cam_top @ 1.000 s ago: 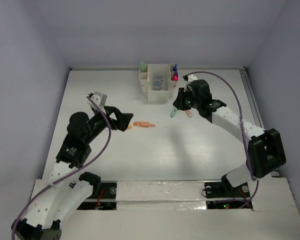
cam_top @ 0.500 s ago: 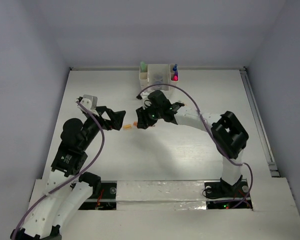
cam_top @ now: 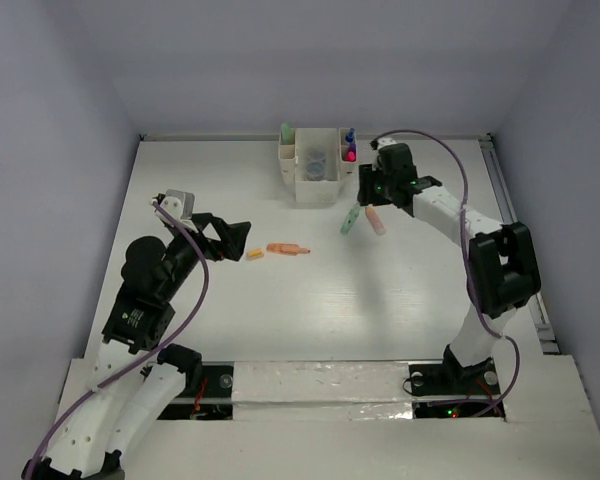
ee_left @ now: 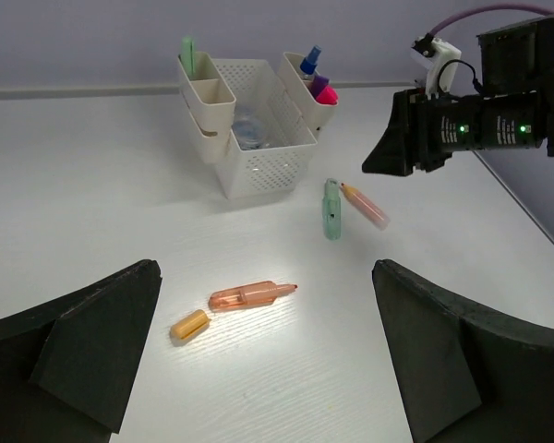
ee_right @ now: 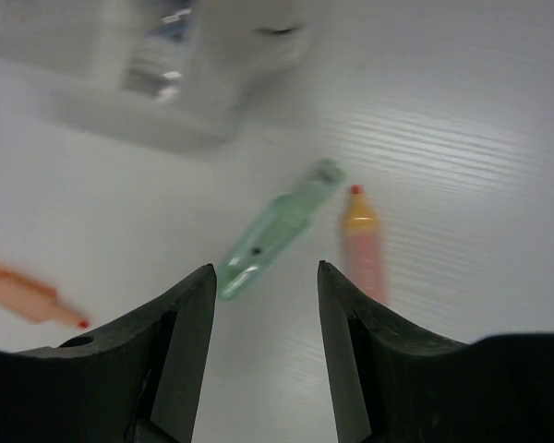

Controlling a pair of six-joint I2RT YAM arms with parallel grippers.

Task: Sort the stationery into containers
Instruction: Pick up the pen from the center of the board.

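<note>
The sorting was judged to be part done. Some pieces already stood in the white plastic box-shaped desk organizer at the far side of the white table, and four were left lying on the table.

The step in hand was taken to be the pickup of the translucent mint green marker. The right gripper was held above it with its jaws parted and nothing between them. In the right wrist view the marker lay slantwise, its lower end showing in the gap between the black fingers and its upper end pointing up and to the right.

The peach marker with the orange tip lay just beside it, apart from it, off toward the other finger.

The next move was judged to call for a descent with the wrist turned, so that the jaws would close across the slanted barrel and the peach neighbour would be left alone.

The left gripper was spread wide and empty. The uncapped orange marker and its small orange cap lay on the table ahead of it.
</note>
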